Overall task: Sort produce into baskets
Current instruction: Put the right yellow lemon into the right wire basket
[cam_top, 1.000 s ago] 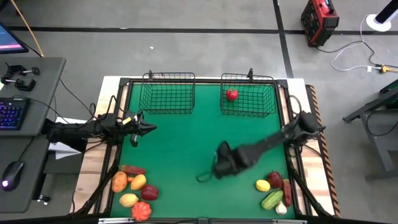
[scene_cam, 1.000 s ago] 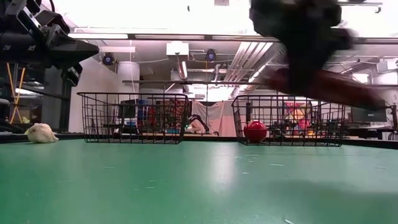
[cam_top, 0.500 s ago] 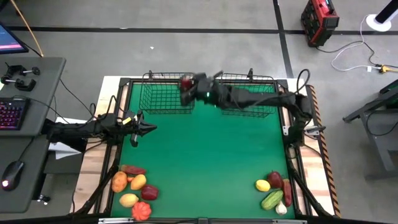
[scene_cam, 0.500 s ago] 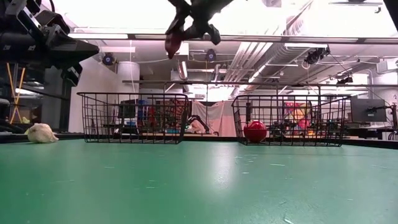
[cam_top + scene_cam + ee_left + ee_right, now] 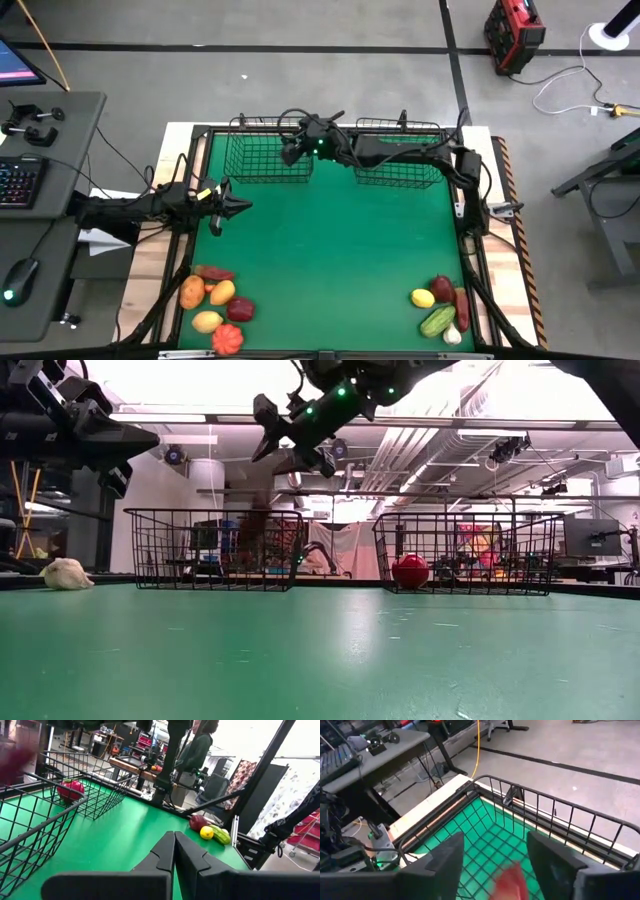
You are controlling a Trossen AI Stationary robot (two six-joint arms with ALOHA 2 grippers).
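Hovering over the left basket point(image 5: 268, 150), upper centre of the high view: right gripper point(image 5: 291, 150), fingers now opened, red piece point(image 5: 512, 879) dropping in. Left gripper point(image 5: 240, 207) closed, waiting mid-left. More produce point(image 5: 215, 308) remaining on tabletop.

Right gripper above a wire basket

The right gripper point(image 5: 495, 862) hangs with its fingers point(image 5: 442, 860) spread over a black wire-mesh basket point(image 5: 545, 807) near the tabletop's edge; a blurred red piece of produce point(image 5: 512, 881) shows between the fingers, touching neither.
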